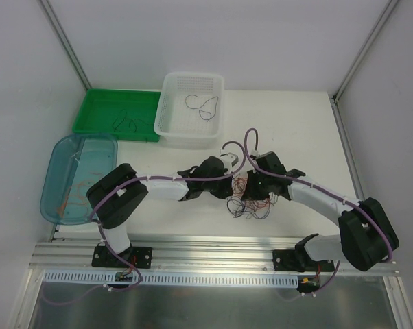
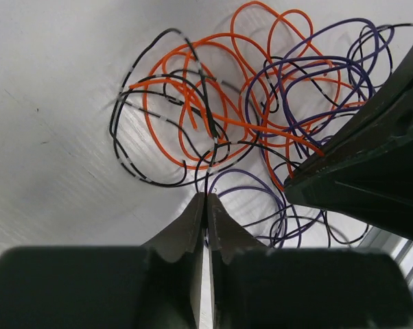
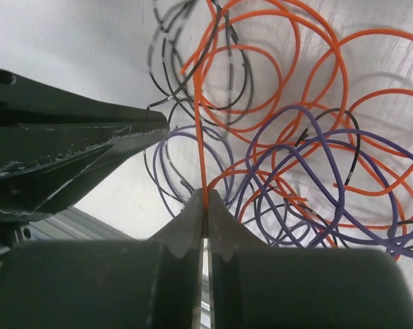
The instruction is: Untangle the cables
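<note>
A tangle of thin orange, purple and black cables (image 1: 249,203) lies on the white table in front of both arms. My left gripper (image 1: 232,182) is at the tangle's left edge. In the left wrist view my left gripper (image 2: 206,197) is shut on a black cable (image 2: 210,123) that runs up into the tangle. My right gripper (image 1: 256,190) is over the tangle's top. In the right wrist view my right gripper (image 3: 206,199) is shut on an orange cable (image 3: 199,137) that is pulled straight. The two grippers are close together, and each shows in the other's wrist view.
A white basket (image 1: 171,120) at the back holds a dark cable. A green tray (image 1: 100,103) with dark strands is to its left. A blue translucent tray (image 1: 55,164) with orange strands is at the far left. A metal rail (image 1: 213,250) runs along the near edge.
</note>
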Controlling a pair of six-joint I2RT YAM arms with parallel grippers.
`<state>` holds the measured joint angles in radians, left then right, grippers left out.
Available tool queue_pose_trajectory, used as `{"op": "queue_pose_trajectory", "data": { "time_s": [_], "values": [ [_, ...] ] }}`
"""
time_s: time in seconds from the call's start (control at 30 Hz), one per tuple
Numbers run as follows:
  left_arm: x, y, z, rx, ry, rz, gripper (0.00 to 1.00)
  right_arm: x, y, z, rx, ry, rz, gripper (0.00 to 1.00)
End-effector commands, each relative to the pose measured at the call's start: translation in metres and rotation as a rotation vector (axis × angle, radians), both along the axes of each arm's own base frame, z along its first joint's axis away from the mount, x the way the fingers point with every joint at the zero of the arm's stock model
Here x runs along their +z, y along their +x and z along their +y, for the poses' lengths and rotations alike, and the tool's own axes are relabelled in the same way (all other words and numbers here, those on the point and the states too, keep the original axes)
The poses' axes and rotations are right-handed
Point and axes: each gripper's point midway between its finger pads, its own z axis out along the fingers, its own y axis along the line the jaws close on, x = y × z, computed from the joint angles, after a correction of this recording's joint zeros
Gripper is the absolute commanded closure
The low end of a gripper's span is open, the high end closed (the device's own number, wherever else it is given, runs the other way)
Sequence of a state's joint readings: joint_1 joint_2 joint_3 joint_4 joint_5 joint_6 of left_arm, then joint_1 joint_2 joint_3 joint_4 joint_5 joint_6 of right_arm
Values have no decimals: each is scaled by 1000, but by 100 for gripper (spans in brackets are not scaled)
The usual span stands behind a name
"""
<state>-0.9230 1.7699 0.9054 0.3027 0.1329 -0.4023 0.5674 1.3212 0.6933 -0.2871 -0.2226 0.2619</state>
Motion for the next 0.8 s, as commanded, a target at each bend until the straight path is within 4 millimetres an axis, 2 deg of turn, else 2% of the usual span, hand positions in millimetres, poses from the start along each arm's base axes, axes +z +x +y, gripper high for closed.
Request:
{"op": "queue_pose_trajectory", "data": {
  "time_s": [0.0,0.03,0.1,0.13,0.17,0.2,0.23,0.27,0.37,0.4,0.43,0.47,0.53,0.6,0.63,0.7,0.73,0.77],
  "values": [
    [26,5,-14,-33,-66,-70,100,7,1,5,4,31,-23,99],
    [27,4,-9,-24,-60,-76,100,7,1,3,4,22,-24,99],
    [47,11,1,28,-59,-129,100,6,3,-6,-17,-15,-37,99],
    [47,11,12,53,-18,-127,100,6,0,-11,-28,-35,-33,99],
    [65,13,17,73,-28,-153,100,7,4,-19,-53,-70,-52,99],
    [71,24,31,145,14,-194,100,8,6,-26,-76,-87,-58,99],
    [72,21,45,162,63,-182,100,10,3,-34,-93,-106,-56,99],
    [92,25,56,197,49,-210,100,11,8,-45,-136,-128,-65,99],
    [121,32,103,327,78,-215,100,16,10,-71,-222,-154,-64,99],
    [139,29,121,374,70,-210,100,20,8,-81,-248,-170,-69,99],
    [145,37,126,408,58,-214,100,18,6,-86,-262,-180,-54,99],
    [160,34,150,454,59,-211,100,23,8,-96,-298,-183,-68,99],
    [204,31,174,514,-12,-252,100,25,6,-111,-338,-223,-71,99],
    [227,26,201,559,-7,-278,100,28,4,-120,-368,-228,-73,99],
    [263,20,211,574,-63,-338,100,29,4,-123,-382,-229,-77,99],
    [285,12,233,608,-34,-384,100,27,0,-129,-411,-228,-64,99],
    [318,6,243,625,-80,-440,100,26,-1,-130,-420,-225,-61,99],
    [330,2,252,643,-76,-464,100,25,-1,-133,-438,-225,-58,99]
  ]
}}
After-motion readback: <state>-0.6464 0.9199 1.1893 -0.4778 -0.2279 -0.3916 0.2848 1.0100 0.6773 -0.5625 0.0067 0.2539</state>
